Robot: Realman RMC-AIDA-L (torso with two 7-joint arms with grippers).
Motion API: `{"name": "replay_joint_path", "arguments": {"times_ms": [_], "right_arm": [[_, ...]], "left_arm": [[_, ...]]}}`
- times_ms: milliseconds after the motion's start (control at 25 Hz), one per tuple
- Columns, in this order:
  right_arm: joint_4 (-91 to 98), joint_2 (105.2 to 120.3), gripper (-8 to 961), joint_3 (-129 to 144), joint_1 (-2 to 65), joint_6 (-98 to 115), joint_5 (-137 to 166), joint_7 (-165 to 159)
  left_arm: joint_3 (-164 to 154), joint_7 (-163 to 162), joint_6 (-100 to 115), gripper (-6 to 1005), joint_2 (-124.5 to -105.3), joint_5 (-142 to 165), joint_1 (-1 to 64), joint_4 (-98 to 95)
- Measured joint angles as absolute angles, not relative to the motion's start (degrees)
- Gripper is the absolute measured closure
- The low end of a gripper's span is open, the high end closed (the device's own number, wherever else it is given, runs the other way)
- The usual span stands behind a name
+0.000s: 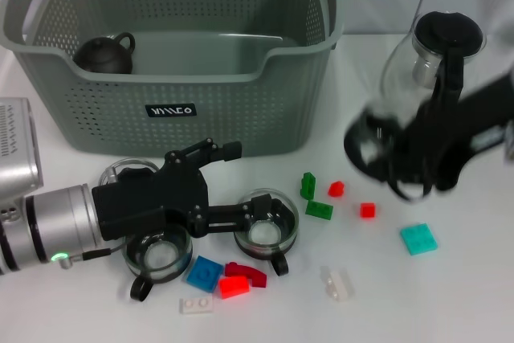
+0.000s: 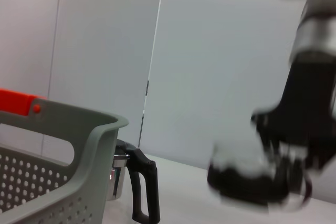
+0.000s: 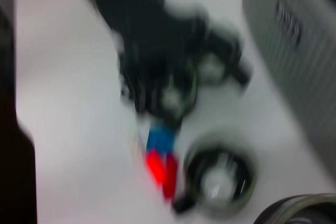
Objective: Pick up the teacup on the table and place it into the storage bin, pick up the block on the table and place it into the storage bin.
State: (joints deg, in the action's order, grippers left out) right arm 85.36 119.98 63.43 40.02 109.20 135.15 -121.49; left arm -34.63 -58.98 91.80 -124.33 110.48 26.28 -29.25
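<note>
The grey-green storage bin (image 1: 241, 114) stands at the back with a dark teapot (image 1: 106, 54) inside. My left gripper (image 1: 238, 182) is open in front of it, low over the table; its lower finger reaches the rim of a glass teacup (image 1: 269, 232). Two more teacups (image 1: 157, 256) (image 1: 128, 171) sit beside and under that arm. My right gripper (image 1: 401, 158) is blurred at the right, shut on a glass teacup (image 1: 371, 144) held off the table, also in the left wrist view (image 2: 247, 174). Blocks lie around: green (image 1: 319, 210), red (image 1: 368, 210), teal (image 1: 418, 238), blue (image 1: 206, 272).
A glass kettle with a black lid and handle (image 1: 442, 50) stands at the back right, just behind the right arm, and shows beside the bin's corner in the left wrist view (image 2: 134, 182). More blocks, red (image 1: 234, 285), white (image 1: 195, 304) and clear (image 1: 337, 283), lie near the front edge.
</note>
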Motion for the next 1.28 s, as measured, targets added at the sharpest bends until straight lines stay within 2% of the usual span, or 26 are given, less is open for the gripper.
{"name": "replay_joint_path", "arguments": {"times_ms": [200, 480, 640, 880, 960, 1040, 1080, 1120, 1200, 1280], "right_arm": [[90.4, 118.96, 888, 55.2, 46.9, 113.2, 130.5, -130.4], [84.8, 117.87, 893, 50.3, 57.4, 102.3, 131.2, -134.8], [75.6, 117.69, 893, 53.1, 61.5, 90.8, 135.2, -133.0], [49.2, 116.87, 893, 58.4, 68.2, 68.5, 139.6, -126.3], [41.4, 117.05, 893, 59.0, 69.9, 60.9, 140.3, -123.8], [36.9, 117.78, 893, 59.6, 70.6, 54.8, 140.5, -121.5], [34.3, 118.88, 893, 60.5, 70.7, 50.6, 140.5, -119.7], [34.3, 118.88, 893, 60.5, 70.7, 50.6, 140.5, -119.7], [32.6, 119.99, 893, 62.5, 70.5, 46.8, 140.4, -118.3], [30.7, 120.47, 892, 65.1, 70.5, 43.5, 140.0, -118.0]], "left_arm": [[-34.6, -58.5, 91.7, 52, -124.28, 110.0, 26.4, -28.8], [-34.6, -58.5, 91.5, 52, -124.26, 109.6, 26.5, -28.6], [-34.6, -58.5, 91.4, 52, -124.27, 109.2, 26.7, -28.1], [-34.6, -58.5, 91.1, 52, -124.28, 108.5, 26.8, -27.9], [-34.6, -58.4, 91.1, 52, -124.28, 108.2, 26.8, -27.9], [-34.6, -58.4, 91.0, 52, -124.28, 107.8, 26.8, -27.9], [-34.6, -58.4, 91.0, 52, -124.28, 107.5, 26.8, -27.9], [-34.6, -58.4, 91.0, 52, -124.28, 107.2, 26.8, -27.9], [-34.6, -58.4, 91.0, 52, -124.27, 106.9, 26.8, -27.9], [-34.6, -58.4, 91.0, 52, -124.23, 106.8, 26.9, -27.9]]}}
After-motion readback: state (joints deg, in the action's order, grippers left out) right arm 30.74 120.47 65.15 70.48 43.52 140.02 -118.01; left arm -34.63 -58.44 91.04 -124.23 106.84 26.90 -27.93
